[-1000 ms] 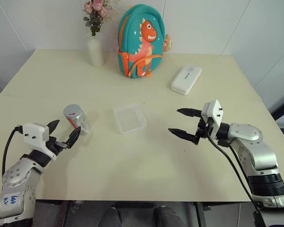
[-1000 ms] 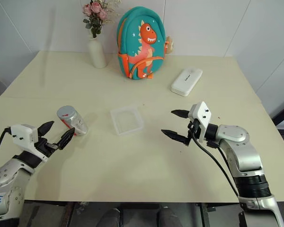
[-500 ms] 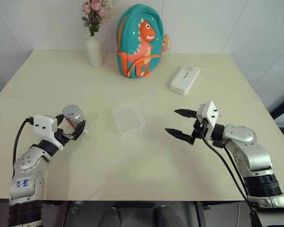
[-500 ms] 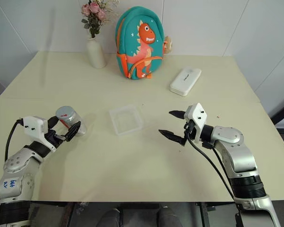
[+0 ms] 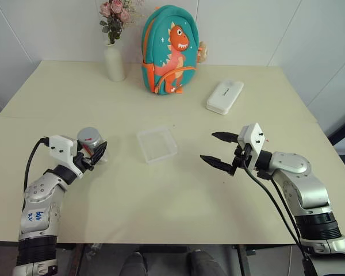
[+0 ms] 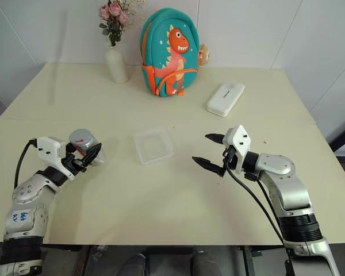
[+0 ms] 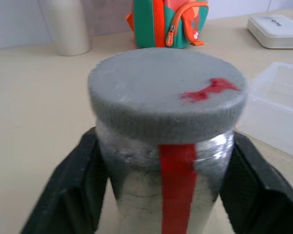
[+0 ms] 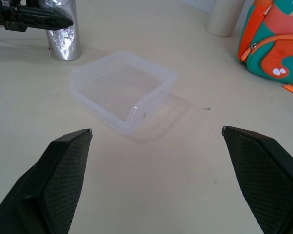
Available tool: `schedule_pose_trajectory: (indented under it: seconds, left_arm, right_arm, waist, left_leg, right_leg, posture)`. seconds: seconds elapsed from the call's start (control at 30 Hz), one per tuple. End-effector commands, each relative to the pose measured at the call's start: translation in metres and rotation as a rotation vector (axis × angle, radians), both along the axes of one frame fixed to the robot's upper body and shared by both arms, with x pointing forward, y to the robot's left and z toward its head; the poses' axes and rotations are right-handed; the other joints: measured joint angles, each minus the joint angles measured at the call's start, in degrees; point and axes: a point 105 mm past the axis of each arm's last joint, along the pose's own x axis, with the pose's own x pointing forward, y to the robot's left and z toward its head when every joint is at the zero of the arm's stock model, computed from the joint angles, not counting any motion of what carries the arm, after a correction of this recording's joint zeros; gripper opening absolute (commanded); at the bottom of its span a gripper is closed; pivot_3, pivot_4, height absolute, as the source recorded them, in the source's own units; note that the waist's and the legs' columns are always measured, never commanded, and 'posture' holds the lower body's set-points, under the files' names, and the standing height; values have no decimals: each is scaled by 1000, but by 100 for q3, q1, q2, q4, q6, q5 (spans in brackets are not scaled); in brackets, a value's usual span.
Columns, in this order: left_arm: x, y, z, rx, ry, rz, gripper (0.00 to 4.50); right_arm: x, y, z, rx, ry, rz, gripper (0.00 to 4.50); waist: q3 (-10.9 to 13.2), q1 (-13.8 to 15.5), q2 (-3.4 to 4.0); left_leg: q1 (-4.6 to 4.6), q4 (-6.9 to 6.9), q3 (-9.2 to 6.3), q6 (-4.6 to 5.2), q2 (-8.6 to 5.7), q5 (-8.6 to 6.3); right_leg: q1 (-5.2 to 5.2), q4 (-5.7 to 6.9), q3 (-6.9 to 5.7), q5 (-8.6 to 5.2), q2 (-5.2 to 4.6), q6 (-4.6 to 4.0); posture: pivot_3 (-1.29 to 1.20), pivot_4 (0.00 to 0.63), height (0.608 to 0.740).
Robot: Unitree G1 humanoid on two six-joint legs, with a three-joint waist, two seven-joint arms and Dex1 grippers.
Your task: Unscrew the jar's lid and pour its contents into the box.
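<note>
The jar (image 5: 92, 145) stands upright on the left part of the table, silvery with a red strip down its side. Its grey lid (image 7: 166, 90) with a small red mark is screwed on. My left gripper (image 5: 92, 150) is shut on the jar's body just under the lid, one black finger (image 7: 71, 192) on each side. The contents are hidden inside the jar. The clear plastic box (image 5: 142, 145) lies at the table's middle, to the right of the jar. Right of the box my right gripper (image 5: 209, 147) hovers open, pointing toward it with nothing between its fingers.
At the back stand a white vase (image 5: 115, 62) with pink flowers and a teal dinosaur backpack (image 5: 169, 52). A white oblong case (image 5: 225, 96) lies at the back right. The table's front edge runs close below both arms.
My left gripper has advanced around the jar and shut on it. The right arm has kept still with its jaws wide.
</note>
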Motion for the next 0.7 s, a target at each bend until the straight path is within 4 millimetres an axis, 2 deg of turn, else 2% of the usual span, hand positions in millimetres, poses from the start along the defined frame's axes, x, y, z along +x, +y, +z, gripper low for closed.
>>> schedule_pose_trajectory:
  seconds: [0.03, 0.2, 0.3, 0.4, 0.57, 0.7]
  left_arm:
    - [0, -1, 7, -4, -23, -3, 2029]
    - [0, 3, 10, -2, -17, 2, 2029]
    - [2, 1, 29, 5, -46, -49, 2029]
    - [2, -11, 45, 9, -47, -167, 2029]
    - [-6, -38, 74, 47, -52, -397, 2029]
    - [-11, -62, 87, 74, -27, -574, 2029]
  right_arm:
    - [-2, 1, 12, 2, -56, 8, 4500]
    - [-1, 1, 17, 4, -63, 4, 4500]
    - [4, 9, 37, 50, -90, -15, 4500]
    - [9, 21, 56, 108, -87, -38, 4500]
    - [4, 55, 92, 252, -57, -40, 4500]
    - [5, 77, 107, 311, -12, -81, 4500]
  waist:
    - [0, -1, 0]
    - [0, -1, 0]
    - [2, -14, 2]
    - [2, -16, 3]
    - [4, -18, 6]
    - [6, -16, 10]
  left_leg:
    - [0, 0, 0, 0, 0, 0]
    - [1, 2, 0, 0, 0, 0]
    - [1, 4, 0, 0, 0, 0]
    - [1, 5, -3, -5, 1, 4]
    - [-3, -8, -5, -6, 2, 5]
    - [-7, -23, -9, -15, 3, 10]
  right_leg:
    - [0, 0, 0, 0, 0, 0]
    - [1, 2, 0, 0, 0, 1]
    - [0, 6, 0, 1, 0, 1]
    - [-2, 13, 0, 2, 4, 2]
    - [-6, 4, -2, 1, 3, 2]
    - [-15, 5, -6, -1, 3, -1]
  posture:
    - [0, 150, 740]
    - [0, 150, 740]
    - [0, 150, 740]
    - [0, 150, 740]
    - [0, 150, 740]
    - [0, 150, 740]
